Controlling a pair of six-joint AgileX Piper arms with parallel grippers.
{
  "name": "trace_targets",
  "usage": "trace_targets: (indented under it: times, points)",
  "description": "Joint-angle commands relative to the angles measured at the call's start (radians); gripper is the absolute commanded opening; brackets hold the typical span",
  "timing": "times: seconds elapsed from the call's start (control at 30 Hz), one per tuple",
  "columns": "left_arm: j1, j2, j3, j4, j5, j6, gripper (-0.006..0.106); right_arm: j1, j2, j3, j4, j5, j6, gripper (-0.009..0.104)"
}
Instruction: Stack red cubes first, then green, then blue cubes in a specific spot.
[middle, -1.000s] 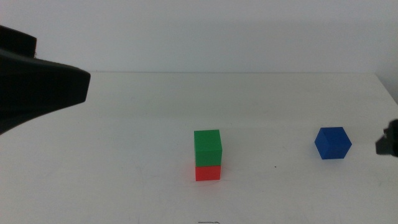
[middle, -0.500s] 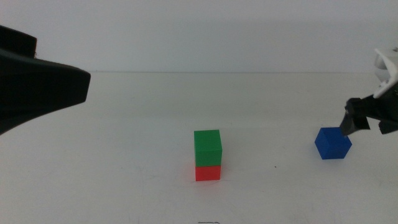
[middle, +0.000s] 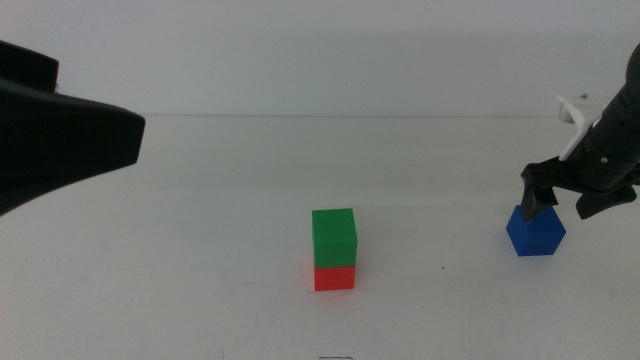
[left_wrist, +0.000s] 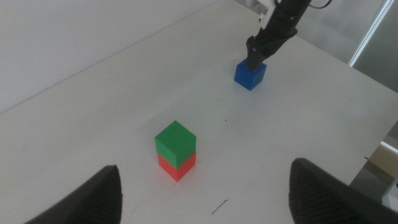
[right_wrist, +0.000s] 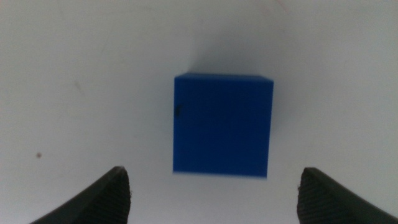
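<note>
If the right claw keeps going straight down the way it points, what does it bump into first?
Most likely the blue cube: the right gripper hangs open just above it, jaws either side, so they may slide past its sides.

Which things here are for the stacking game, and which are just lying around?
For the job:
- red cube, bottom of stack
- green cube, on the red
- blue cube, alone on the table
- right pincer, open over the blue cube

Just there:
- white table
- left pincer, waiting, open
</note>
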Motion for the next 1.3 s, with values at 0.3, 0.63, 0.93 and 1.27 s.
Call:
trace_targets:
  times: [0.3,0.63,0.93,1.27]
  points:
    - [-0.002,-0.001,-0.024,-0.028,-0.062,-0.010,0.090,0.000,0.029,-0.035,-0.007,-0.100,-0.013,0.075]
    - [-0.002,-0.001,-0.024,-0.028,-0.062,-0.010,0.090,0.000,0.064,-0.033,-0.008,-0.149,-0.013,0.075]
    - [-0.002,-0.001,-0.024,-0.028,-0.062,-0.010,0.090,0.005,0.098,-0.033,-0.016,-0.155,-0.013,0.066]
    - [-0.002,-0.001,-0.024,-0.028,-0.062,-0.010,0.090,0.007,0.080,-0.045,-0.016,-0.103,0.007,0.010]
